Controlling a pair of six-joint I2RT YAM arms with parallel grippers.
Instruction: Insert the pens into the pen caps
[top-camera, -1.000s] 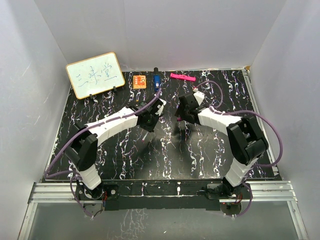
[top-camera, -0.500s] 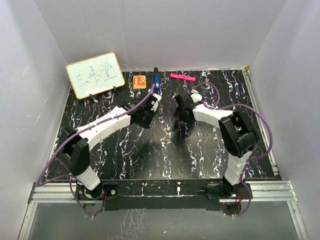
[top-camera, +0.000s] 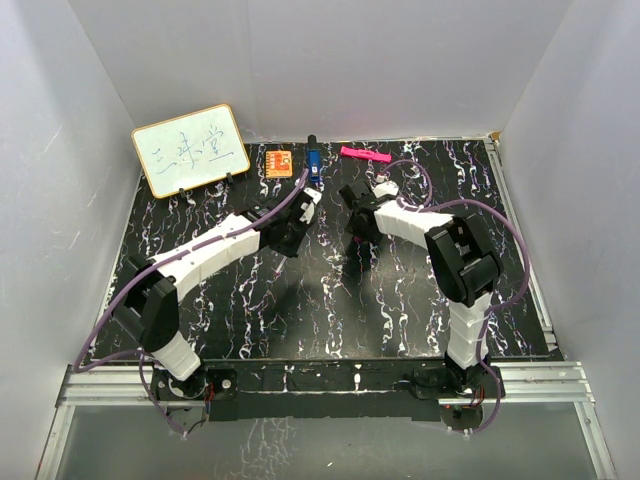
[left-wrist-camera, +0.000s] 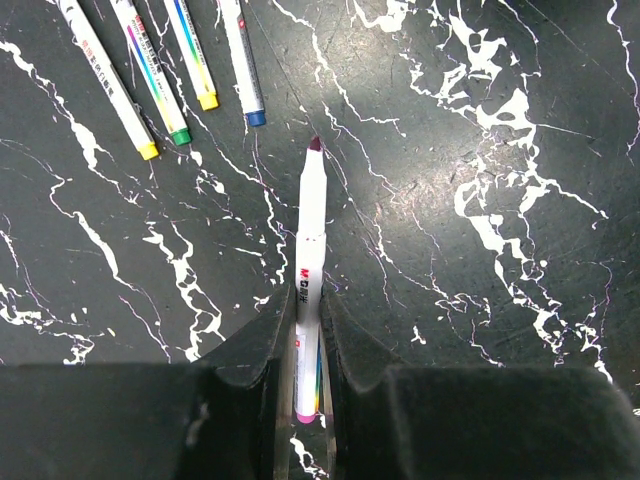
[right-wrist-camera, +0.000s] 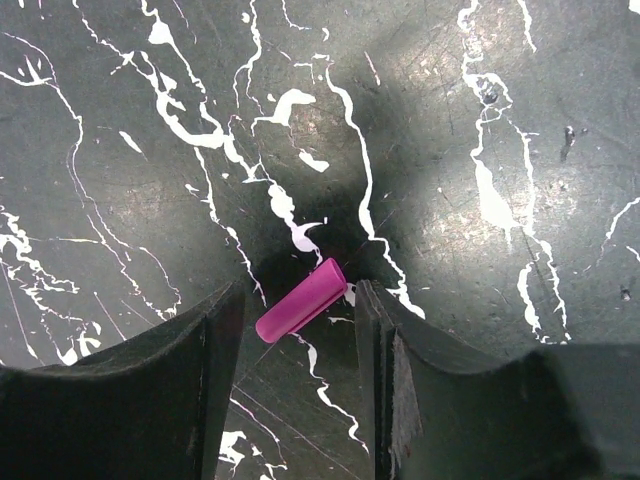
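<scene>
My left gripper (left-wrist-camera: 308, 300) is shut on a white-barrelled pen (left-wrist-camera: 310, 220). The pen's dark purple tip is bare and points away from me well above the table, and its pink end sits back between the jaws. Several other white pens (left-wrist-camera: 150, 80) with yellow, green and blue ends lie side by side at the top left of the left wrist view. My right gripper (right-wrist-camera: 298, 295) is open, its jaws on either side of a purple cap (right-wrist-camera: 300, 300) that lies slantwise on the table. In the top view both grippers, the left (top-camera: 303, 212) and the right (top-camera: 357, 210), are at the table's middle back.
A small whiteboard (top-camera: 190, 150) stands at the back left. An orange square block (top-camera: 279, 162), a blue block-like object (top-camera: 313, 163) and a thick pink marker (top-camera: 365, 154) lie along the back edge. White walls enclose the black marbled table (top-camera: 250, 300).
The left arm has reached slightly further toward the back of the table. The right gripper has moved down toward the table, and the left gripper has shifted slightly back with the pen in it.
</scene>
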